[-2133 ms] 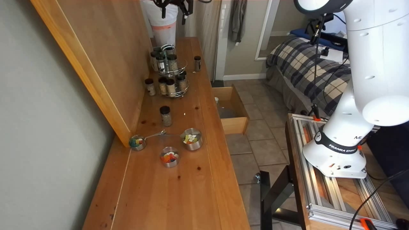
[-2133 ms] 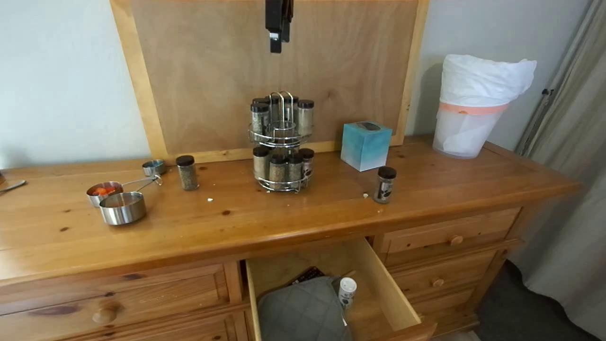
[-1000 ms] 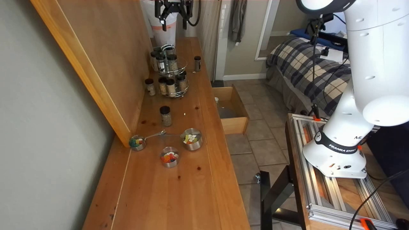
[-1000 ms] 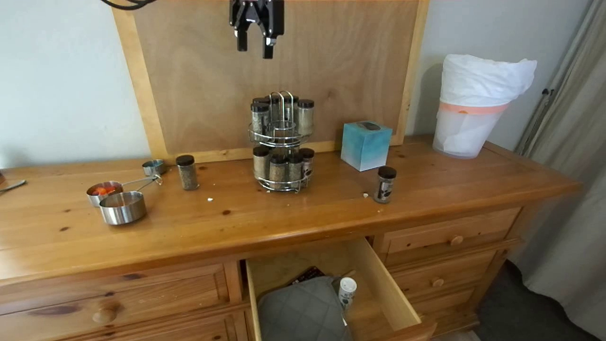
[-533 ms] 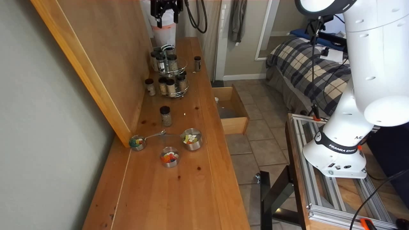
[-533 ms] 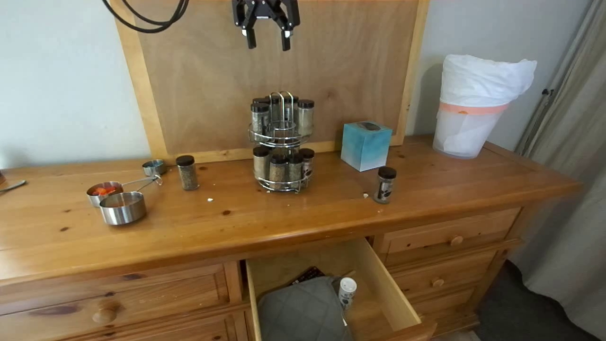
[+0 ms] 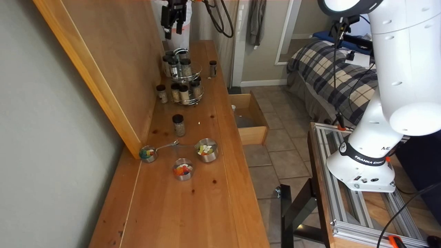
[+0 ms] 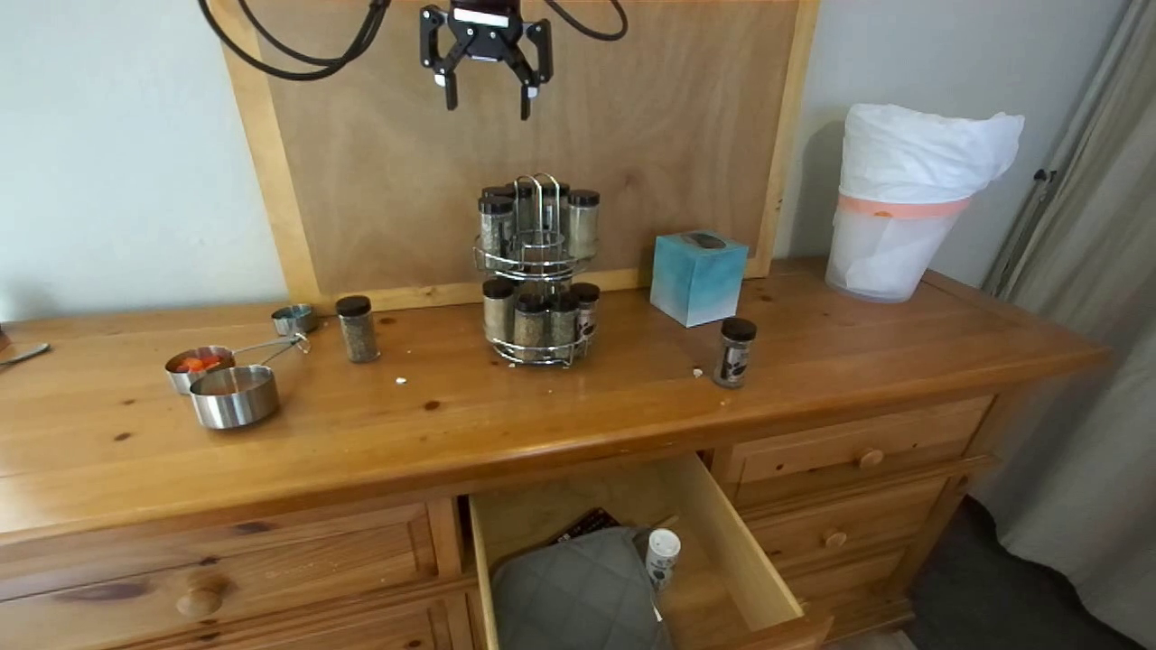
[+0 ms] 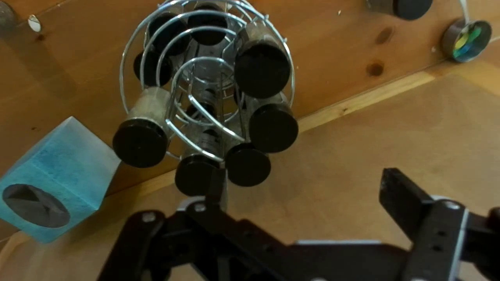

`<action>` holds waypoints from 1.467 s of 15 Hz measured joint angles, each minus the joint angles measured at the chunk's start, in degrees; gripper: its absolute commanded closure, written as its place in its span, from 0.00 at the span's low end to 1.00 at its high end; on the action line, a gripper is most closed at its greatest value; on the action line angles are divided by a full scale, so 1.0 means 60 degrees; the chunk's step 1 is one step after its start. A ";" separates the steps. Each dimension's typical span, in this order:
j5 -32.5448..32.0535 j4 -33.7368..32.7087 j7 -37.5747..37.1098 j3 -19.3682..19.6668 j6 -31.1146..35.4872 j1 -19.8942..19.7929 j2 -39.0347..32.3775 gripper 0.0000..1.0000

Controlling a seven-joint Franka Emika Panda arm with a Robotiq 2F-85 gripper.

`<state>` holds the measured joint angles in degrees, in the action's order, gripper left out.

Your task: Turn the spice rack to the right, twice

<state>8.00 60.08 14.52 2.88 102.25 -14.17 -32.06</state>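
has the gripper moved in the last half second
Yes. In an exterior view, the gripper has shifted down and toward the picture's left, judged against the wooden board behind it. The spice rack shows no shift.

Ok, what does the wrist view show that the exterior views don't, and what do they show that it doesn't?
Only the wrist view: the upper jar lids face-on. Only the exterior views: the open drawer and white bin in both, plus the arm's base and the bed in an exterior view. Shared: the spice rack, the open gripper and the small metal cup.
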 measured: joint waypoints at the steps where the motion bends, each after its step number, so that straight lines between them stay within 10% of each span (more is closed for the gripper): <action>1: 0.0021 -0.0011 0.0364 -0.0040 -0.0300 -0.0046 0.0000 0.00; 22: -0.0013 -0.0038 0.3396 -0.0053 -0.0245 -0.0234 -0.0115 0.00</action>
<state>7.92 59.85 34.90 2.56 100.78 -15.58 -32.76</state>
